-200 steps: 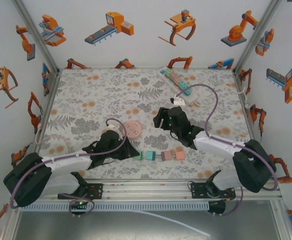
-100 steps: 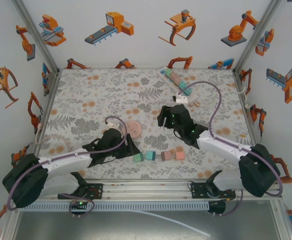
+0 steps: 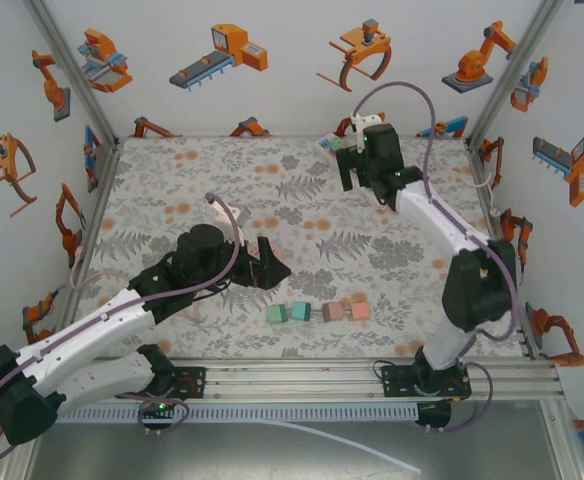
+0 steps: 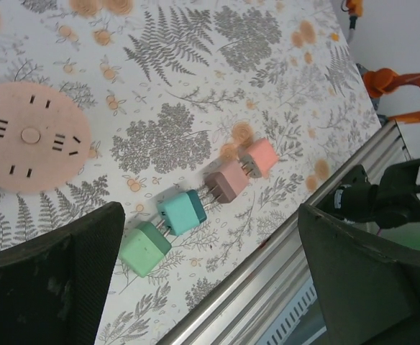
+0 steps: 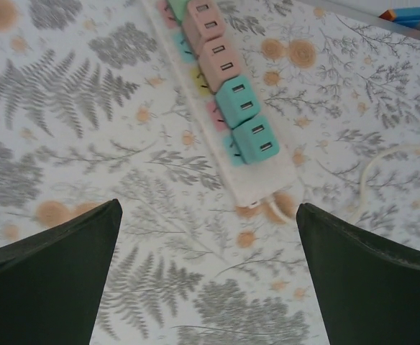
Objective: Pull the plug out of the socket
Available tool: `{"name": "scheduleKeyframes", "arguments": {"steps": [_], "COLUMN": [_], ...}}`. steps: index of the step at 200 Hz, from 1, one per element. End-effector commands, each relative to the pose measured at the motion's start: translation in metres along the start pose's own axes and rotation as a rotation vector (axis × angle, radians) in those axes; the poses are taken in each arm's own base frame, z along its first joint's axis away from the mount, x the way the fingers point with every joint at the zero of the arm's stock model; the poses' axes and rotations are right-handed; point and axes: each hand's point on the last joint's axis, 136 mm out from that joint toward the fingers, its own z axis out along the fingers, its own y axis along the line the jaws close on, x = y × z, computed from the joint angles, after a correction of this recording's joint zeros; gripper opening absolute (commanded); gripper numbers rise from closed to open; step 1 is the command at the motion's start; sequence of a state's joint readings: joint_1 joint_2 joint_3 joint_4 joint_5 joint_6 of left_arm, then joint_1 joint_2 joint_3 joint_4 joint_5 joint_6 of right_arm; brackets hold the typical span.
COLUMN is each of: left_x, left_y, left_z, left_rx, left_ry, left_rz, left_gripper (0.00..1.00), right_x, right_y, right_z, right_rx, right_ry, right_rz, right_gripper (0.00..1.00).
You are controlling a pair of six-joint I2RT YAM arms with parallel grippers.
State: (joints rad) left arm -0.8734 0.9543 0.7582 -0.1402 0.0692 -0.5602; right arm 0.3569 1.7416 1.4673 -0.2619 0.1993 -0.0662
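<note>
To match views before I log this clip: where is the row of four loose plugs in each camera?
Top external: the row of four loose plugs lies near the front edge, about centre.
Left wrist: lower centre, running diagonally up to the right.
Right wrist: this camera faces the power strip at the far side.
Shared landmark: the floral table cover.

Your bench [image 3: 162, 190] wears a grey fern and orange flower print. White walls [image 3: 282, 100] with orange machine pictures enclose it left, far and right.
</note>
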Motion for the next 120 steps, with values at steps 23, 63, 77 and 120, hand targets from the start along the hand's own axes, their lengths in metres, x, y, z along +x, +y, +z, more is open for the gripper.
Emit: {"name": "scheduleKeyframes", "arguments": {"steps": [23,63,77,120], "left_x": [0.013,0.021,0.022,0.019], "left_y": [0.0,0.01,0.014,0.017], "left_z": [-0.008,-0.009,-0.009,-0.006], "left_rx": [0.005,-0.031,-0.047,-0.067], "left_ry": [0.046,0.053,0.049,0.035], "left_rz": [0.084,0.072,0.075,0.093], "left_gripper": [0.97,0.97,0.97,0.97], "right_x": [0.041,0.059,0.07,0.094], "right_y": [-0.016,-0.013,-0.008,-0.007], "right_z": [0.079,0.131,0.143,0.161], "right_rx": [-0.103,-0.197,-0.228,-0.261], "right_ry": [0.253,0.276,0.288,0.321], "right_rz": [-0.182,-0.227,-0.246,-0.257], "right_gripper": [1.0,1.0,1.0,0.99]}}
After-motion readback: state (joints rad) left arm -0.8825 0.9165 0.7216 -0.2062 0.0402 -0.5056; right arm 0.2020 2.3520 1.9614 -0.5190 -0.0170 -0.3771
